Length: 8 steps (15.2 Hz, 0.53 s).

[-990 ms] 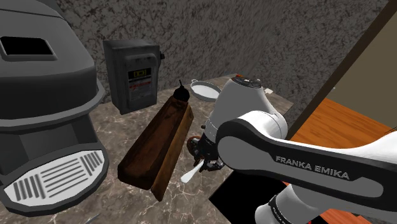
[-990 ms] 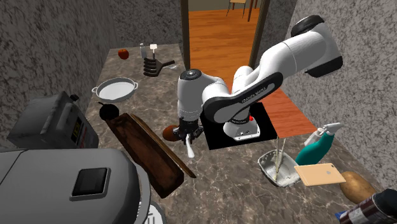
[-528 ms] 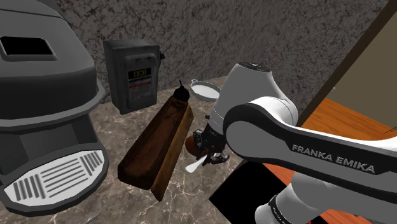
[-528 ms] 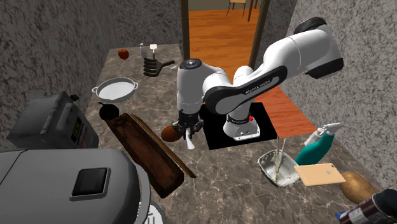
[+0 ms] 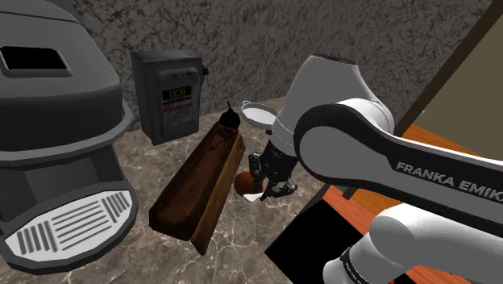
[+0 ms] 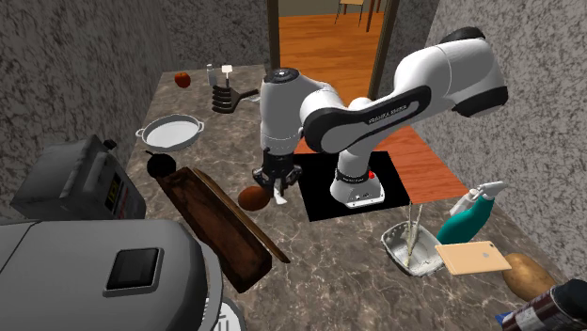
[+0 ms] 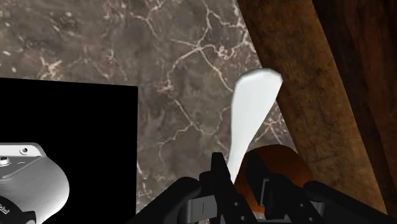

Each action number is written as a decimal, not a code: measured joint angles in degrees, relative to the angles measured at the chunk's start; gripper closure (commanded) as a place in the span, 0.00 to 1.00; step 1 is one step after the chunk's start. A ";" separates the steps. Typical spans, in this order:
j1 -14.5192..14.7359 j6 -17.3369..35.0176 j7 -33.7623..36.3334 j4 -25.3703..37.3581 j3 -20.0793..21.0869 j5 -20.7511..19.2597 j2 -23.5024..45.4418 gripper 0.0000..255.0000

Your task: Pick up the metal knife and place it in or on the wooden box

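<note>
The knife (image 7: 252, 107) is drawn plain white, and my gripper (image 7: 236, 170) is shut on one end so the rest sticks out ahead of the fingers. In the second exterior view the gripper (image 6: 278, 182) hangs above the marble counter with the knife (image 6: 279, 197) pointing down. The long dark wooden box (image 5: 200, 184) lies open just to the shoulder view's left of the gripper (image 5: 269, 182). Its wall (image 7: 318, 95) runs close beside the knife tip. The box (image 6: 218, 226) holds nothing that I can see.
A brown round thing (image 5: 244, 182) (image 6: 252, 197) rests between gripper and box. A big grey appliance (image 5: 56, 121) and a grey panel box (image 5: 169, 93) stand beyond the box. A white pan (image 6: 171, 130), a dark round thing (image 6: 160, 165), a metal tray (image 6: 411, 249) and a spray bottle (image 6: 470, 216) also sit on the counter.
The gripper has risen from the counter with the knife and shifted a little toward the brown round thing and the box. The upper arm has swung higher.
</note>
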 measured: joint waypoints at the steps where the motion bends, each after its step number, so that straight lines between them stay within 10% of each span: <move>1: -0.07 -0.76 0.18 0.66 -0.44 -0.41 -0.11 1.00; 8: -0.69 -5.60 0.64 4.78 -3.76 -3.25 -0.65 1.00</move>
